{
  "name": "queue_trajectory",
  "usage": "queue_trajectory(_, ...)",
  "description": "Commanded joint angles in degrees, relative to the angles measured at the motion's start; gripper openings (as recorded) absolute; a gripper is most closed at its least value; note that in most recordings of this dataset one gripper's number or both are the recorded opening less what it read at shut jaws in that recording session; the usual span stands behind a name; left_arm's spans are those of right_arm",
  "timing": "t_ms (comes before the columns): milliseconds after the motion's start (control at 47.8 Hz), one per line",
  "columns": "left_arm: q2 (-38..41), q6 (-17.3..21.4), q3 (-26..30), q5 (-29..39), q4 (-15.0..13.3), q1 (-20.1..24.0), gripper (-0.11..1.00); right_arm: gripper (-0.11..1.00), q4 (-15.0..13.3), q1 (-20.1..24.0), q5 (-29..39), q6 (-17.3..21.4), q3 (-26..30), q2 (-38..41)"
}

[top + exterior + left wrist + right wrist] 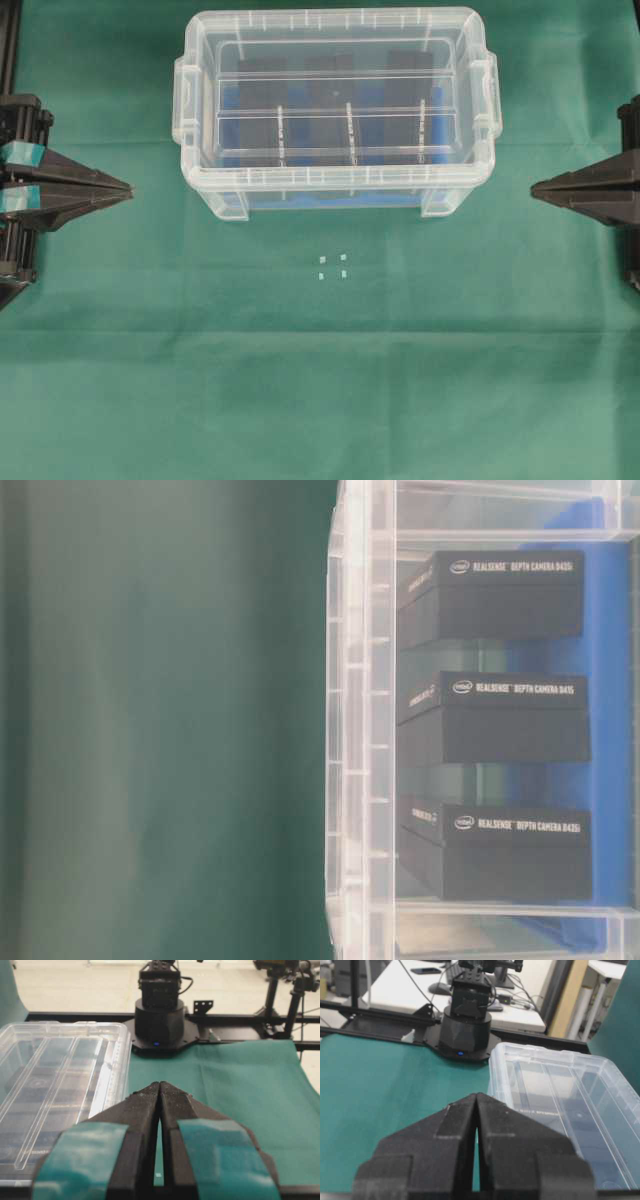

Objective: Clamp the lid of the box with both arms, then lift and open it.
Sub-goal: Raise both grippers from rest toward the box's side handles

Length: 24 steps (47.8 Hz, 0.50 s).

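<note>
The clear box (336,185) stands at the back middle of the green cloth, with the ribbed clear lid (338,112) lying flat on top of it. Through the plastic I see a blue insert and three black blocks (495,720). My left gripper (128,190), teal tape on its fingers, is shut and empty at the left edge, well clear of the box. My right gripper (535,190) is shut and empty at the right edge, also apart from it. The lid (55,1090) lies right of the left gripper's (160,1084) tips, and the lid (565,1105) lies left of the right gripper's (477,1095) tips.
Several small white marks (331,265) sit on the cloth in front of the box. Each arm's black base (160,1020) (465,1025) stands at the table's far side in the opposite wrist view. Green cloth (330,380) covers the whole table.
</note>
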<state>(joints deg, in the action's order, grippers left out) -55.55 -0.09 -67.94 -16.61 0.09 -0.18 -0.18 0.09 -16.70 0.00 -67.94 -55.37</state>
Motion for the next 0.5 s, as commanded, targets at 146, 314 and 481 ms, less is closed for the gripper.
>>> queue_trajectory(146, -1.1, 0.9, 2.3, 1.7, 0.8, 0.0, 0.01, 0.00, -0.1, 0.0, 3.0, -0.2, 2.5, 0.4)
queue_trajectory(314, -2.7, 0.8, 2.6, 4.7, 0.8, 0.3, 0.01, 0.00, -0.2, 0.0, 7.4, -0.2, 4.1, -0.1)
queue_trajectory(481, -2.8, 1.0, 3.5, 5.6, 0.8, 3.1, 0.01, 0.00, -0.2, -2.6, 9.6, -0.4, 5.7, 0.2)
